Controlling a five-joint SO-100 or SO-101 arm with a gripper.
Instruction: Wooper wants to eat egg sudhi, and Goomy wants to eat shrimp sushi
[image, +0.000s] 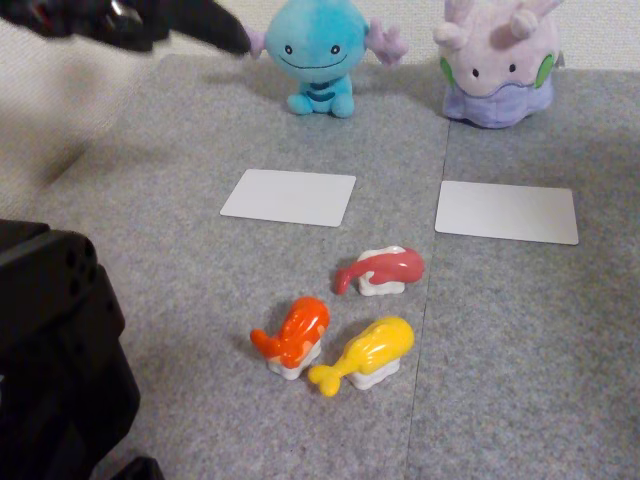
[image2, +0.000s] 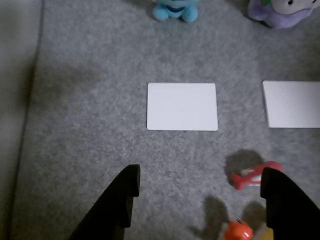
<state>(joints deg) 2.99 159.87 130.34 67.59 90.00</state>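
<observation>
grey carpet tiles (image: 200, 290), pale wall (image: 610, 35) behind.

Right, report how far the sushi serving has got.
Nothing is served yet: the white cards in front of Wooper and Goomy are bare. The egg sushi and shrimp sushi sit untouched on the mat. The gripper hovers open, fingers empty. Both deliveries remain.

The gripper (image2: 200, 187) hangs high in the top view, its black jaws spread wide apart.
</observation>
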